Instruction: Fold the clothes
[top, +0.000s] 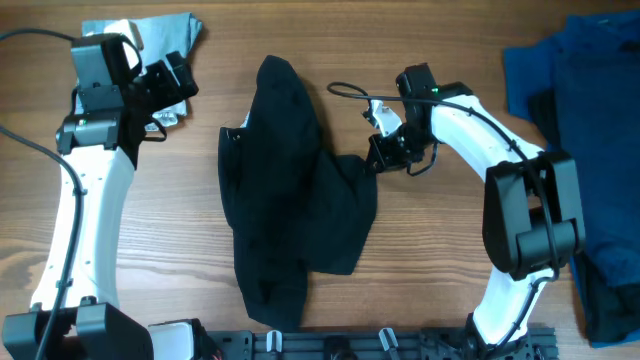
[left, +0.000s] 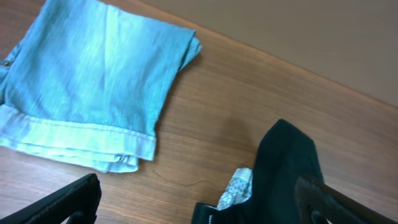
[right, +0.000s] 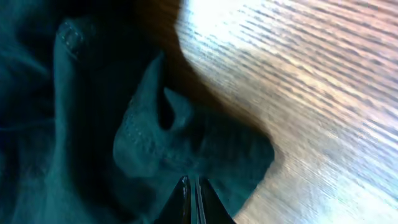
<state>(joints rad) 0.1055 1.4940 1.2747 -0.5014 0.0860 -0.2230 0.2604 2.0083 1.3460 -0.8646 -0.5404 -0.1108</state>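
The clothes, a pair of black shorts (top: 290, 190), lie crumpled in the middle of the table, long axis running front to back. In the left wrist view one black end (left: 286, 168) shows with a patch of grey lining. My right gripper (top: 377, 158) is at the shorts' right edge, which is drawn out into a point toward it. In the right wrist view its fingers (right: 192, 198) are pressed together on a fold of the dark fabric (right: 186, 143). My left gripper (top: 172, 92) hangs open at the back left, apart from the shorts, fingers (left: 71, 199) spread wide over bare wood.
A folded pale-blue denim piece (top: 150, 35) (left: 93, 87) lies at the back left beside my left gripper. A heap of dark-blue and black cloth (top: 590, 120) fills the right side. A black rail (top: 350, 345) runs along the front edge.
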